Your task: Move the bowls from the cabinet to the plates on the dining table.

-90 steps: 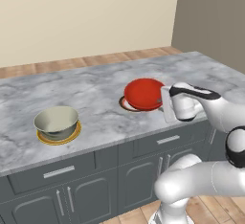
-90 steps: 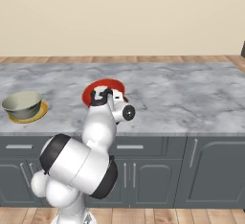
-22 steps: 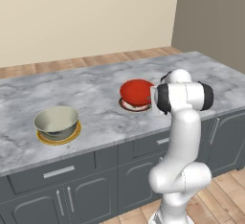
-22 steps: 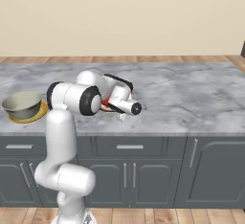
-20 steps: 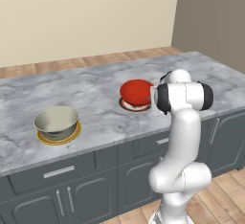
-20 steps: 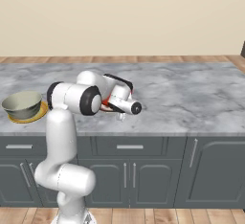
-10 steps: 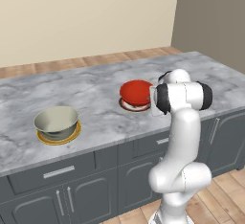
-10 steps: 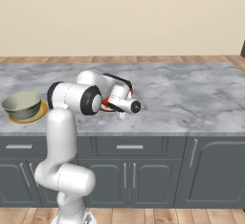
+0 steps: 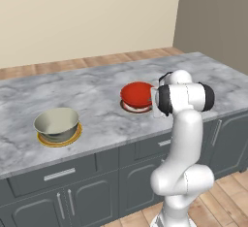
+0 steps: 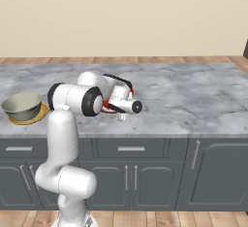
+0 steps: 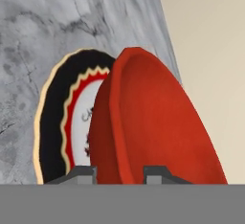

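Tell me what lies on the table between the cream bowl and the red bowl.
Nothing: in the left base view, bare marble table runs from the cream bowl to the red bowl.

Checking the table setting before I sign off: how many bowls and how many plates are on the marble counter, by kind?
Bowls: 2 (cream bowl, red bowl)
Plates: 2 (yellow plate, dark-rimmed plate)
Total: 4

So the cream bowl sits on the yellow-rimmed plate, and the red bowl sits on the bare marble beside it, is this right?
Not quite. The red bowl is held just above the dark red rimmed plate, as the hand view shows. The cream bowl does sit on the yellow-rimmed plate.
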### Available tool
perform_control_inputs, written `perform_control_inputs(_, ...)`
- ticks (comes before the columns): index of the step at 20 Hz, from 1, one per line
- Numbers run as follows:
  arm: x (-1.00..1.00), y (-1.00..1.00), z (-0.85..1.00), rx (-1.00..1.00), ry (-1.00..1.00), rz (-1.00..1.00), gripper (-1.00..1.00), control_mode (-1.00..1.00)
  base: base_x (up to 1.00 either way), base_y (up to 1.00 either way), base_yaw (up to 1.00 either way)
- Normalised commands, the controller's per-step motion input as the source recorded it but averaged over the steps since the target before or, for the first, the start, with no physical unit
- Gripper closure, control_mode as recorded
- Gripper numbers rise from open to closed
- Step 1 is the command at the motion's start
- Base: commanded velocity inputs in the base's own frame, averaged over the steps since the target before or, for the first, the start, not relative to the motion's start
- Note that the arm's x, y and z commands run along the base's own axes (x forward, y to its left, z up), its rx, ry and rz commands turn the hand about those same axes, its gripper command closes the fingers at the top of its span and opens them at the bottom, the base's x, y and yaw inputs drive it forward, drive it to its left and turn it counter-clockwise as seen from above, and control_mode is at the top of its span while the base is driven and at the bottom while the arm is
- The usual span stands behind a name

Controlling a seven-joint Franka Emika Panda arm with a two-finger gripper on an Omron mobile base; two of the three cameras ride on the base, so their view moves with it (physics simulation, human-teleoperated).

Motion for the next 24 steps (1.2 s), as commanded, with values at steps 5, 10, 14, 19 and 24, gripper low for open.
perform_control_inputs(5,0.00,0.19,-0.22,0.00,0.00,0.02,1.00,-1.00,0.00,0.00,0.00)
perform_control_inputs(10,0.00,0.17,-0.26,0.00,0.00,0.02,1.00,-1.00,0.00,0.00,0.00)
perform_control_inputs(14,-0.03,0.13,-0.18,0.00,0.00,0.02,1.00,-1.00,0.00,0.00,0.00)
perform_control_inputs(19,-0.16,0.07,-0.12,0.00,0.00,0.02,1.00,-1.00,0.00,0.00,0.00)
perform_control_inputs(24,-0.08,0.09,-0.15,0.00,0.00,0.02,1.00,-1.00,0.00,0.00,0.00)
